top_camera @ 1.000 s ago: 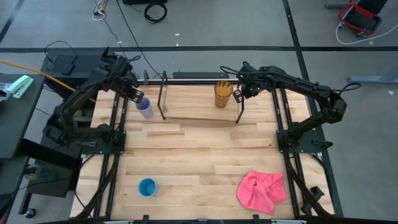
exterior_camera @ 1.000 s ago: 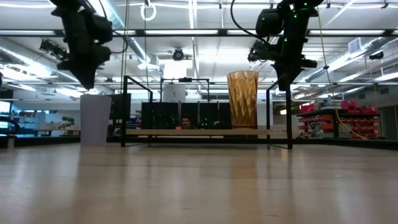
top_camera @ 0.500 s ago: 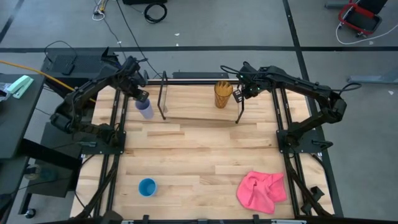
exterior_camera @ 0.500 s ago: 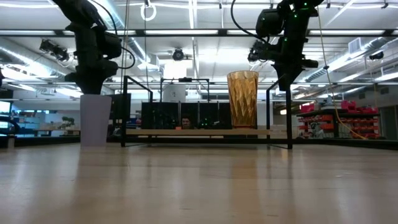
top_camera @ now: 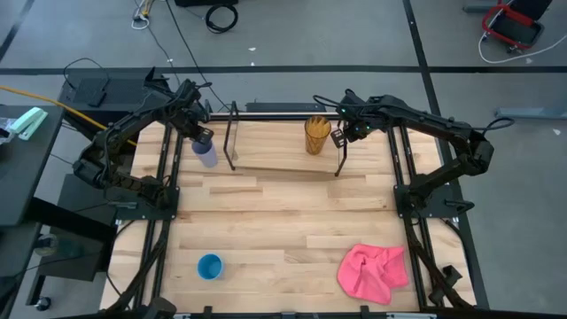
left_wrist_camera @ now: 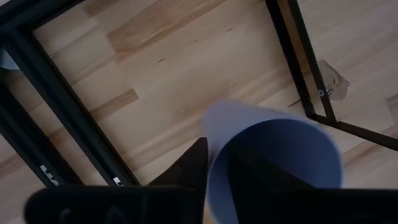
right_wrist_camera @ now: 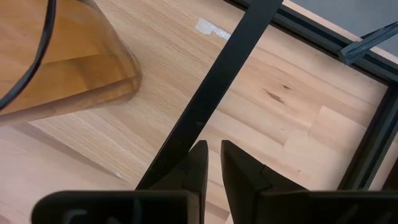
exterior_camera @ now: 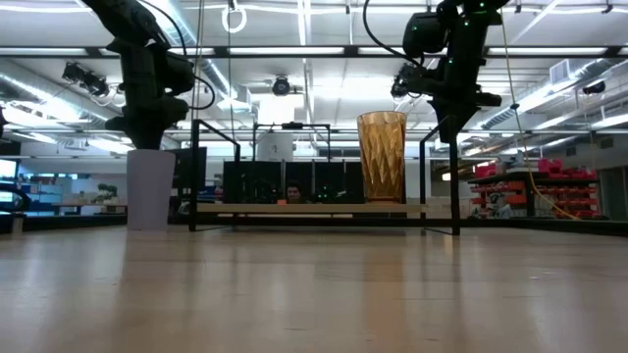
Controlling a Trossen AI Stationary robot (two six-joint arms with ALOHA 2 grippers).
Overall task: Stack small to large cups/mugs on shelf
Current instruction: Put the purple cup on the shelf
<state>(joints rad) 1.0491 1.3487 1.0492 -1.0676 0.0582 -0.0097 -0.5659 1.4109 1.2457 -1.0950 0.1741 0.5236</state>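
While our left gripper [top_camera: 200,136] sits right over the rim of the lavender cup [top_camera: 206,156], that cup stands upright on the table [top_camera: 266,221], just outside the left end of the shelf [top_camera: 283,158]. From the left wrist view we look down into the cup's open mouth, and one dark finger [left_wrist_camera: 193,165] lies against the outside of its wall; the other finger seems to be inside the rim, so we read the fingers as straddling the wall, but we cannot tell whether they actually pinch it. Across in the low view the left gripper [exterior_camera: 145,132] hangs directly on top of the lavender cup [exterior_camera: 150,189]. Over on the other side, our right gripper [top_camera: 341,133] hovers up by the shelf's right end, just beside the amber-orange cup [top_camera: 317,135], which stands upright on the wood board at the right part of the shelf. Its fingers [right_wrist_camera: 198,163] are drawn nearly together with only a thin slit between them, gripping nothing, and a black rod [right_wrist_camera: 217,81] of the shelf runs just ahead of them. Down at the front left of the table the blue cup [top_camera: 210,266] stands alone, mouth up, well apart from the shelf, and the pink cloth [top_camera: 372,270] lies crumpled at the front right.
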